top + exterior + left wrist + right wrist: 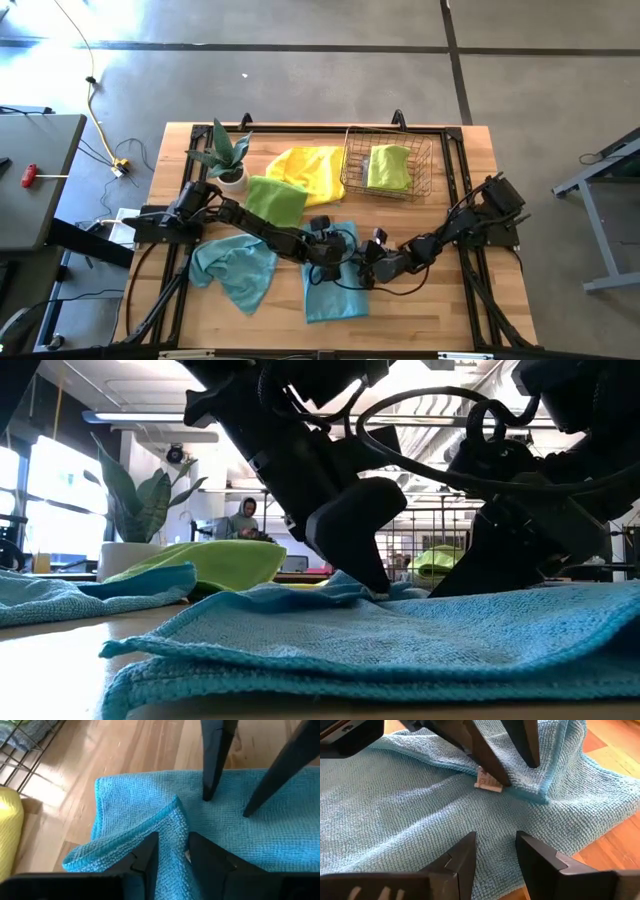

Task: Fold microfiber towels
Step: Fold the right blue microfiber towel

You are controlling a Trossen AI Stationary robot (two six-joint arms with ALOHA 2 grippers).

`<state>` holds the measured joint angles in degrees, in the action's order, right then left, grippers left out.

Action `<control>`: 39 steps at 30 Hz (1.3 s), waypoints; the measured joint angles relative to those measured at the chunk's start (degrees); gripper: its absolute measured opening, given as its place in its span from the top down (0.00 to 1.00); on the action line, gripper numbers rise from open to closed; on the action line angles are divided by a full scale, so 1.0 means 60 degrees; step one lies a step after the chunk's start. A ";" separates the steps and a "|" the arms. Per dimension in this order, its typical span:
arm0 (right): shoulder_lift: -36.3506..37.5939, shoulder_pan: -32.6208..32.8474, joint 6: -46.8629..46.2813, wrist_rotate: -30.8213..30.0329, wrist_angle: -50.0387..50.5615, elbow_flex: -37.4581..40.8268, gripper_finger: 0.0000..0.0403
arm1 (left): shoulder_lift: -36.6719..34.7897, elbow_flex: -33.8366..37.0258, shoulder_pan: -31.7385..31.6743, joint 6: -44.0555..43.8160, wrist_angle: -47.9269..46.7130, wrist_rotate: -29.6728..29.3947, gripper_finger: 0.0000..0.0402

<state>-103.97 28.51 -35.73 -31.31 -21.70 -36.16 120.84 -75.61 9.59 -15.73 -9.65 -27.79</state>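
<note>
A teal blue towel (335, 292) lies spread on the table's near middle, one corner flap (135, 832) folded over onto it. My left gripper (172, 852) stands open at that flap, slanting down, with a ridge of the flap's hemmed edge between its fingers. My right gripper (495, 855) is open close beside it, toward the table's right, over the towel's flat part. A second teal towel (235, 270) lies crumpled at the near left. Lime green (275, 200) and yellow (310, 170) towels lie farther back. My left gripper has the flap's hemmed edge (177, 820) standing as a ridge between its open fingers, and one fingertip (502, 780) rests on the cloth beside a small white tag (487, 783). The fingers slant down from the table's left. The towel lies slack on the table. My right gripper's two fingertips (206, 796) come down onto the flat of the teal towel, slanting from the table's right. Nothing is between the fingers. Whether the tips press into the cloth or only meet it, I cannot tell.
A wire basket (420, 150) at the far right holds a green towel (388, 167). A potted plant (228, 160) stands at the far left. Bare wood shows along the near edge and at the right of the teal towel.
</note>
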 joint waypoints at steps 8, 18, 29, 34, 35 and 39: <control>0.0001 0.0000 -0.0004 0.0000 0.0014 0.0000 0.67 | 0.0000 0.0000 0.0003 -0.0031 0.0000 0.0018 0.97; 0.0002 0.0004 -0.0143 -0.0020 0.0193 -0.0011 0.67 | -0.0066 0.0000 -0.0011 -0.0468 -0.1325 0.0010 1.00; 0.0005 0.0004 -0.0315 -0.0033 0.0422 -0.0015 0.67 | -0.0844 -0.0011 0.0109 -0.1531 -0.4220 -0.1051 1.00; 0.0013 0.0025 -0.0503 -0.0027 0.0505 -0.0016 0.67 | -0.0899 0.0007 0.0109 -0.2152 -0.5426 -0.1052 1.00; 0.0013 0.0050 -0.0503 -0.0022 0.0508 -0.0015 0.67 | -0.0892 0.0008 0.0110 -0.2336 -0.5554 -0.1054 1.00; 0.0013 0.0066 -0.0484 -0.0024 0.0503 -0.0013 0.67 | -0.0885 0.0149 0.0113 -0.3073 -0.5789 -0.1113 0.98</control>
<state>-103.90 28.91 -38.63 -31.45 -18.69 -36.24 115.52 -74.72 10.26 -34.17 -44.38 -34.47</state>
